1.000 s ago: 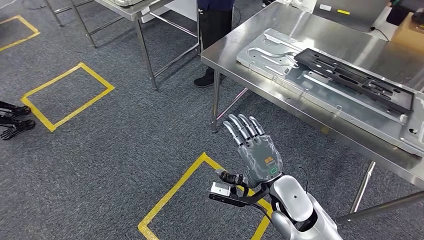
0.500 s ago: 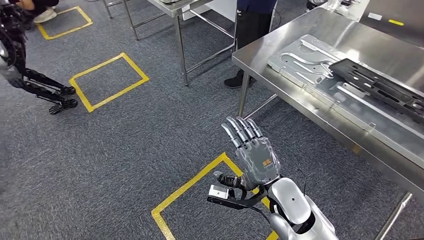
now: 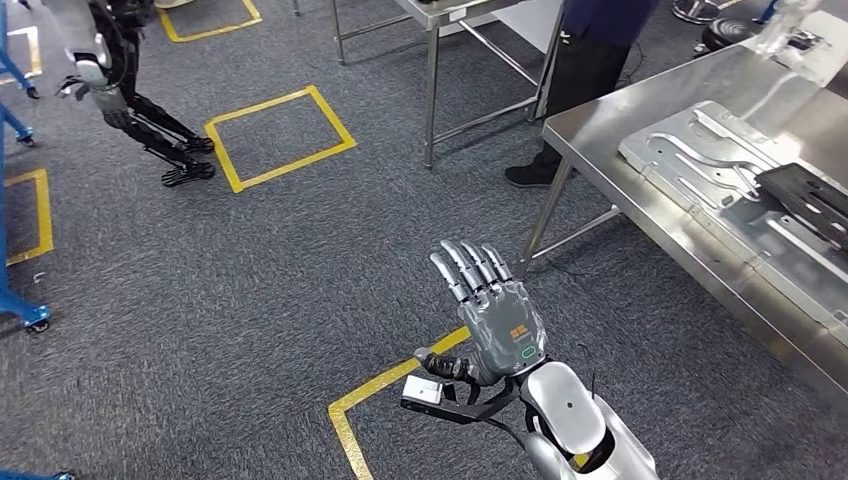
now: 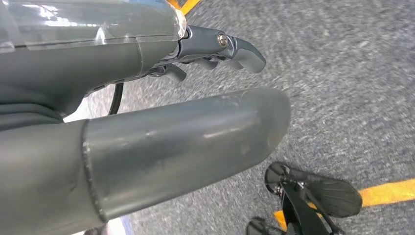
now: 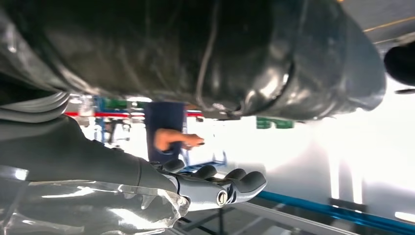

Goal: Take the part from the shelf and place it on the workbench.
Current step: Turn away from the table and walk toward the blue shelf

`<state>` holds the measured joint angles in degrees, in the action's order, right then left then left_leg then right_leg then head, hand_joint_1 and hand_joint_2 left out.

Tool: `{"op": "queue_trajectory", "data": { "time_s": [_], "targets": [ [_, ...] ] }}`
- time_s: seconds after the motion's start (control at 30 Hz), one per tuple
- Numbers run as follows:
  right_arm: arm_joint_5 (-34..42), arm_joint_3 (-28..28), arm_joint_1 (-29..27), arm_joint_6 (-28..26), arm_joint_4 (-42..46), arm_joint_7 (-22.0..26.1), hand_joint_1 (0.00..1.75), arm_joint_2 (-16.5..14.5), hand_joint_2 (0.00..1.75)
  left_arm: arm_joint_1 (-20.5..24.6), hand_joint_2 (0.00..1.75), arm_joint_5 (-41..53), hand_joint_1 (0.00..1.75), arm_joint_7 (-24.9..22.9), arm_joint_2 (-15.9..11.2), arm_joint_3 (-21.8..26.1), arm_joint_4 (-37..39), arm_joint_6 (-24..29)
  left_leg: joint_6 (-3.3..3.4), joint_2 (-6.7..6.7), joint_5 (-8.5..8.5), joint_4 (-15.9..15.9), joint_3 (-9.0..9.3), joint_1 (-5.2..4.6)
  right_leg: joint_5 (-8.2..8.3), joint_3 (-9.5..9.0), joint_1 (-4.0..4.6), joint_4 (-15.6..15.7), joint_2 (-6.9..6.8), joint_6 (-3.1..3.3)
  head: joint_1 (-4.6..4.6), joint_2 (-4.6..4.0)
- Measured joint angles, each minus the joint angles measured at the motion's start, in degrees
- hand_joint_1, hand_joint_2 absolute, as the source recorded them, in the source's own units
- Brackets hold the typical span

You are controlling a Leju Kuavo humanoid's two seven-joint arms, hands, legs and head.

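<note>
Grey carpet point(image 3: 300, 290), workbench point(image 3: 640, 160) with part point(image 3: 810, 200) — well apart from empty right hand point(image 3: 490, 310)

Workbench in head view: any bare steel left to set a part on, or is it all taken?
Free: the workbench near-left corner, between its edges and the silver panel, plus a thin strip along the front edge. Crowded: the middle and right, under the panel and the black part lying on it.

Cam panned left, workbench point(image 3: 640, 215) now at right edge, another robot point(image 3: 120, 90) in view top-left
</note>
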<state>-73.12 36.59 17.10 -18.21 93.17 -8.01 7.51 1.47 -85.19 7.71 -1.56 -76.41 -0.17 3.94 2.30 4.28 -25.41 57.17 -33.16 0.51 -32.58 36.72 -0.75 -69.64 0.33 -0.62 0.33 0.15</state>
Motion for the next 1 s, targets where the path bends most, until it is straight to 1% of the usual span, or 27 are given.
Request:
{"op": "queue_trajectory", "data": {
  "time_s": [0.03,0.07,0.1,0.13,0.2,0.23,0.27,0.33,0.37,0.4,0.43,0.47,0.5,0.53,0.6,0.63,0.67,0.7,0.73,0.77,0.8,0.83,0.87,0.9,0.93,0.97,1.0],
  "targets": [
    [-0.18,0.13,0.03,-0.10,-0.24,-0.09,0.00,-0.31,0.00,-0.05,0.00,-0.09,0.00,0.02,0.02,0.00,0.00,-0.01,-0.08,0.84,-0.04,0.11,0.02,0.04,2.26,-1.78,-0.02,4.11,1.08,0.27,0.00,0.00],
    [-0.30,0.22,0.05,-0.20,-0.44,-0.16,0.00,-0.51,0.00,-0.01,0.00,-0.15,0.00,0.04,0.05,0.00,0.00,0.01,-0.27,1.61,-0.09,0.30,-0.08,0.01,3.69,-3.34,-0.07,7.68,2.37,0.51,0.00,0.00],
    [-0.34,0.27,0.06,-0.28,-0.61,-0.19,0.00,-0.66,0.00,0.03,0.00,-0.20,0.00,0.07,0.07,0.00,0.00,0.03,-0.54,2.25,-0.08,0.44,-0.27,0.05,4.41,-4.32,-0.08,9.97,3.37,0.69,0.01,0.00],
    [-0.38,0.29,0.07,-0.34,-0.75,-0.22,0.00,-0.74,0.00,0.03,0.00,-0.23,0.00,0.09,0.09,0.00,0.00,0.05,-0.86,2.87,-0.03,0.54,-0.54,0.11,4.44,-4.69,-0.01,10.96,3.94,0.82,0.01,0.00],
    [-0.48,0.34,0.14,-0.39,-1.02,-0.31,0.00,-0.98,0.00,-0.15,0.00,-0.28,0.00,0.14,0.05,0.00,0.01,0.08,-1.68,4.09,0.14,0.50,-0.98,0.29,4.43,-4.82,0.05,11.31,3.06,1.20,0.01,0.00],
    [-0.61,0.39,0.32,-0.39,-1.17,-0.35,0.00,-1.21,0.00,-0.30,0.00,-0.34,0.00,0.16,0.03,0.00,0.01,0.06,-2.00,3.49,-0.06,0.84,-1.25,0.29,4.56,-4.99,0.00,11.60,2.43,1.50,0.01,0.00],
    [-0.79,0.46,0.56,-0.41,-1.34,-0.43,0.00,-1.58,0.00,-0.37,0.00,-0.43,0.00,0.20,0.03,0.00,0.02,0.03,-2.29,2.06,-0.73,1.90,-1.81,0.25,4.68,-5.19,-0.11,11.91,1.73,1.90,-0.02,0.00],
    [-1.18,0.57,0.94,-0.44,-1.64,-0.60,0.00,-2.21,0.00,-0.22,0.00,-0.61,0.00,0.37,0.03,0.01,0.02,-0.03,-2.74,-1.90,-3.72,7.37,-4.46,0.22,4.72,-5.55,-0.07,12.28,0.05,2.52,-0.08,0.00],
    [-1.31,0.60,0.95,-0.46,-1.79,-0.70,0.00,-2.38,0.00,-0.09,0.00,-0.71,0.00,0.48,0.03,0.02,0.02,-0.03,-3.01,-3.01,-5.46,11.11,-6.34,0.30,4.60,-5.60,0.02,12.27,-0.88,2.71,-0.10,0.00],
    [-1.37,0.61,0.89,-0.46,-1.94,-0.78,0.00,-2.41,0.00,-0.04,0.00,-0.81,0.00,0.57,0.03,0.02,0.02,-0.02,-3.23,-3.50,-6.66,14.33,-7.97,0.42,4.50,-5.63,0.10,12.24,-1.80,2.77,-0.10,0.00],
    [-1.38,0.61,0.83,-0.46,-2.09,-0.83,0.00,-2.44,0.00,-0.09,0.00,-0.91,0.00,0.64,0.03,0.02,0.02,-0.01,-3.41,-3.76,-6.91,16.01,-8.81,0.54,4.38,-5.66,0.13,12.21,-2.68,2.73,-0.10,0.00],
    [-1.39,0.61,0.81,-0.47,-2.21,-0.86,0.00,-2.49,0.00,-0.20,0.00,-0.98,0.00,0.66,0.03,0.03,0.02,0.00,-3.54,-3.99,-6.08,15.56,-8.55,0.65,4.25,-5.71,0.12,12.16,-3.49,2.64,-0.10,0.00],
    [-1.39,0.61,0.81,-0.47,-2.28,-0.87,0.00,-2.54,0.00,-0.31,0.00,-1.02,0.00,0.67,0.02,0.03,0.02,0.02,-3.59,-4.39,-4.39,12.93,-7.11,0.75,4.08,-5.82,0.10,12.09,-4.24,2.48,-0.10,0.00],
    [-1.40,0.61,0.81,-0.48,-2.32,-0.88,0.00,-2.57,0.00,-0.37,0.00,-1.02,0.00,0.68,0.01,0.03,0.02,0.04,-3.57,-5.44,-2.50,9.05,-4.98,0.78,3.84,-6.00,0.11,11.99,-4.95,2.22,-0.11,0.00],
    [-1.41,0.61,0.80,-0.50,-2.37,-0.91,0.00,-2.59,0.00,-0.29,0.00,-1.05,0.00,0.71,-0.01,0.03,0.02,0.08,-3.01,-7.90,-0.43,2.75,-1.59,0.37,3.28,-6.29,0.48,11.70,-6.23,1.55,-0.08,0.00],
    [-1.42,0.61,0.75,-0.52,-2.38,-0.96,0.00,-2.59,0.00,-0.25,0.00,-1.05,0.00,0.72,-0.01,0.02,0.02,0.12,-2.60,-8.55,-0.30,1.46,-0.97,0.16,3.08,-6.42,0.70,11.62,-6.79,1.24,-0.06,0.00],
    [-1.43,0.59,0.57,-0.57,-2.39,-1.03,0.00,-2.58,0.00,-0.24,0.00,-1.04,0.00,0.72,-0.01,0.02,0.02,0.18,-2.19,-8.34,-0.50,1.26,-0.97,-0.01,2.94,-6.54,0.89,11.63,-7.38,0.99,-0.04,0.00],
    [-1.44,0.49,0.14,-0.71,-2.31,-1.15,0.00,-2.47,0.00,-0.29,0.00,-0.91,0.00,0.71,0.01,0.02,0.02,0.31,-1.79,-7.49,-0.44,1.21,-1.03,0.06,2.79,-6.73,0.85,11.70,-7.85,0.72,-0.02,0.00],
    [-1.43,0.28,-0.61,-0.97,-2.10,-1.27,0.00,-2.09,0.00,-0.35,0.00,-0.71,0.00,0.68,0.07,0.02,0.02,0.50,-1.47,-6.80,-0.37,1.06,-1.00,0.14,2.42,-6.87,0.73,11.46,-7.33,0.37,-0.03,0.00],
    [-1.42,-0.06,-1.68,-1.41,-1.71,-1.34,0.00,-1.53,0.00,-0.38,0.00,-0.44,0.00,0.63,0.13,0.02,0.02,0.73,-1.08,-6.06,-0.29,0.91,-0.94,0.22,1.56,-6.60,0.51,10.48,-6.02,0.08,-0.03,0.00],
    [-1.40,-0.48,-2.90,-1.91,-1.24,-1.35,0.00,-0.77,0.00,-0.35,0.00,-0.19,0.00,0.59,0.19,0.01,0.02,0.94,-0.67,-5.33,-0.18,0.76,-0.89,0.29,0.16,-5.75,0.29,8.42,-4.23,-0.16,-0.02,0.00],
    [-1.38,-0.91,-4.13,-2.31,-0.83,-1.28,0.00,0.07,0.00,-0.30,0.00,-0.04,0.00,0.55,0.25,0.01,0.02,1.10,-0.37,-4.61,-0.14,0.71,-0.88,0.30,-1.65,-4.22,0.14,5.17,-2.27,-0.25,-0.02,0.00],
    [-1.37,-1.32,-5.29,-2.60,-0.55,-1.20,0.00,0.85,0.00,-0.23,0.00,0.07,0.00,0.53,0.25,-0.01,0.02,1.19,-0.14,-3.86,-0.15,0.72,-0.91,0.23,-3.49,-2.19,0.07,1.28,-1.13,-0.24,-0.02,0.00],
    [-1.37,-1.73,-6.40,-2.67,-0.41,-1.13,0.00,1.60,0.00,-0.19,0.00,0.10,0.00,0.53,0.25,-0.02,0.02,1.21,-0.03,-3.07,-0.17,0.74,-0.92,0.14,-4.72,-0.25,0.07,-2.25,-0.65,-0.21,-0.02,0.00],
    [-1.36,-2.14,-7.55,-2.66,-0.30,-1.11,0.00,2.26,0.00,-0.19,0.00,0.14,0.00,0.53,0.25,-0.03,0.02,1.21,0.01,-2.28,-0.18,0.79,-0.92,0.04,-5.03,1.13,0.08,-4.48,-0.45,-0.16,-0.02,0.00],
    [-1.33,-2.64,-8.83,-2.68,-0.12,-1.08,0.00,2.92,0.00,-0.21,0.00,0.18,0.00,0.54,0.25,-0.04,0.02,1.18,0.03,-1.42,-0.20,0.86,-0.90,-0.03,-4.07,1.51,0.08,-4.50,-0.34,-0.04,-0.02,0.00],
    [-1.28,-3.23,-10.13,-2.78,0.12,-0.97,0.00,3.53,0.00,-0.22,0.00,0.19,0.00,0.54,0.25,-0.05,0.02,1.13,0.02,-0.53,-0.23,0.95,-0.86,-0.07,-2.05,0.75,0.08,-2.19,-0.09,0.15,-0.02,0.00]
  ]
}}
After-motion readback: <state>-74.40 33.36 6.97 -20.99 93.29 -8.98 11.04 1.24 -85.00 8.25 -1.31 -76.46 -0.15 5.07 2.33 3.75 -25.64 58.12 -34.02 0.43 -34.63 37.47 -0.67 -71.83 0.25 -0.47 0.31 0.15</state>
